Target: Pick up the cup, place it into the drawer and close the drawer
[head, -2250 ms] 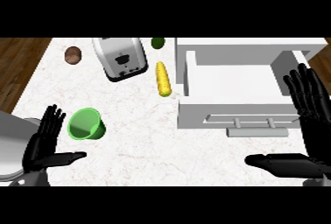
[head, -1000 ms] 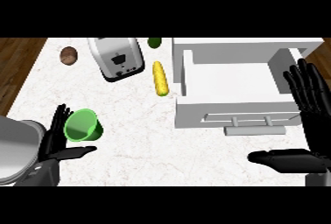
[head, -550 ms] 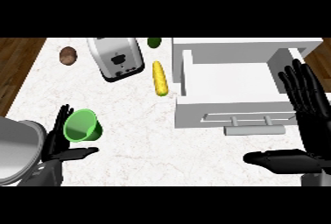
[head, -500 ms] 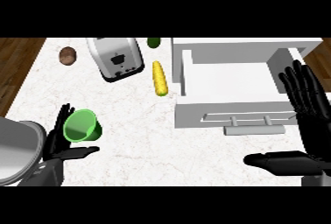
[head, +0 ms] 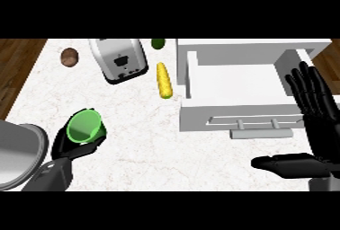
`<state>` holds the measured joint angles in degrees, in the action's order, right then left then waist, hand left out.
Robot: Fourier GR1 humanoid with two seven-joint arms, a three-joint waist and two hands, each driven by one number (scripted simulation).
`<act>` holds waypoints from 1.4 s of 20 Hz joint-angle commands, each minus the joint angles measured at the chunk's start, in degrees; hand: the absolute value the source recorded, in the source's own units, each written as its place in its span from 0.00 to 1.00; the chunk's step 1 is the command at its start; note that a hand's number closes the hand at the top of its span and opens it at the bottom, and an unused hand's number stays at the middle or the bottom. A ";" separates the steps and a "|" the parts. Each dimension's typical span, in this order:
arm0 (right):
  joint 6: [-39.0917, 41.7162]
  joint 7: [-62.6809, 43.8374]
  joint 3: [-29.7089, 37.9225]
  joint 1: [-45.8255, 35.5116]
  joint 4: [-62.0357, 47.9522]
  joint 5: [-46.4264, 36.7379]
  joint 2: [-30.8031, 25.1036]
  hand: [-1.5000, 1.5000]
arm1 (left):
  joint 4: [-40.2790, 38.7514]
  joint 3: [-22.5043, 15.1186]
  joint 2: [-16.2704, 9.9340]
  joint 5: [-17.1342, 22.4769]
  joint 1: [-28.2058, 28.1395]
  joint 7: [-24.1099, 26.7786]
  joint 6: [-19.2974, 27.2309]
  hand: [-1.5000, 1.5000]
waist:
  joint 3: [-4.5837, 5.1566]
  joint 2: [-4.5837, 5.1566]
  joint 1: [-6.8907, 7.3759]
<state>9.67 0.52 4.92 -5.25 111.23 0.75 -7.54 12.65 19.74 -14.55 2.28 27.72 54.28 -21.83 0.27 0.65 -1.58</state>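
At lower left of the head view the green cup (head: 85, 127) is gripped by the curled left hand (head: 74, 146) on the table (head: 146, 143), while the right hand (head: 317, 130) is held spread beside the open drawer (head: 235, 94).

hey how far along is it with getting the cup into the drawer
Early. The drawer is already open. In hand: the left hand is curled round the green cup, at the counter's left. The right hand rests open by the drawer. Left: carry the cup over, place it inside, close.
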 commanded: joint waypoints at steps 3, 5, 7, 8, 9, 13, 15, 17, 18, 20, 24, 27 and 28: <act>0.62 1.33 1.06 -0.14 -2.19 0.18 -0.72 0.00 | 0.97 0.07 0.73 1.56 0.20 4.86 -13.83 1.00 | -0.02 0.05 0.21; 0.51 0.82 -0.02 0.73 -0.44 -0.42 -0.33 0.00 | 1.42 0.81 1.59 2.89 3.40 1.64 -13.51 1.00 | -0.03 -0.08 -0.15; 0.98 0.73 1.07 0.79 -0.93 0.41 -0.98 0.00 | 1.89 0.30 3.76 2.61 2.42 3.84 -12.17 1.00 | -0.02 -0.01 -0.29; 0.40 1.27 1.88 -0.83 -2.94 0.00 -1.17 0.00 | 2.11 0.80 1.48 2.88 -0.57 6.70 -13.58 1.00 | -0.02 0.09 0.29; -0.10 1.49 1.01 -1.98 -3.96 -1.36 -0.89 0.00 | 2.16 1.98 2.09 4.38 1.14 4.77 -12.74 1.00 | -0.05 0.02 0.56; -1.67 0.75 -0.65 -1.80 -2.55 -3.01 0.66 0.00 | 2.47 5.00 2.06 6.77 0.34 7.15 -6.14 1.00 | -0.03 0.06 0.35; 0.35 2.99 1.83 -1.01 -4.11 -1.05 -1.25 0.00 | 3.45 5.01 0.85 6.37 -0.96 9.36 -4.66 1.00 | -0.08 0.02 0.33; -1.17 2.73 -0.70 0.81 -1.55 -2.82 1.00 0.00 | 5.51 4.32 3.19 6.36 -1.22 10.74 -4.86 1.00 | -0.12 -0.31 0.63; -0.09 -0.34 2.25 -1.23 -1.13 -0.16 -1.37 0.00 | 6.10 3.94 2.13 6.05 -1.33 10.71 -5.63 1.00 | -0.12 -0.33 0.63; 0.64 0.82 2.94 -0.60 -2.17 0.86 -1.53 0.00 | 6.80 3.81 3.19 6.13 -0.04 11.35 -5.15 1.00 | -0.10 -0.20 0.37; -0.31 0.06 0.83 1.09 -0.18 -1.41 -0.44 0.00 | 10.91 2.83 5.26 6.26 3.43 9.62 -1.81 1.00 | -0.17 -0.48 0.63; 0.07 -0.57 2.29 1.90 0.76 0.28 -0.81 0.00 | 16.42 -0.17 4.86 5.36 4.40 4.24 -2.77 1.00 | -0.29 -0.85 1.39; 0.59 0.97 3.28 1.98 -1.30 0.45 -1.37 0.00 | 18.49 -1.11 6.63 5.72 4.26 2.07 -2.76 1.00 | -0.33 -0.92 1.77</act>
<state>9.94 0.80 7.28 -3.82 110.87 0.84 -8.60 26.46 21.11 -9.84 8.31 30.73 55.23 -20.63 0.04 -0.07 -0.42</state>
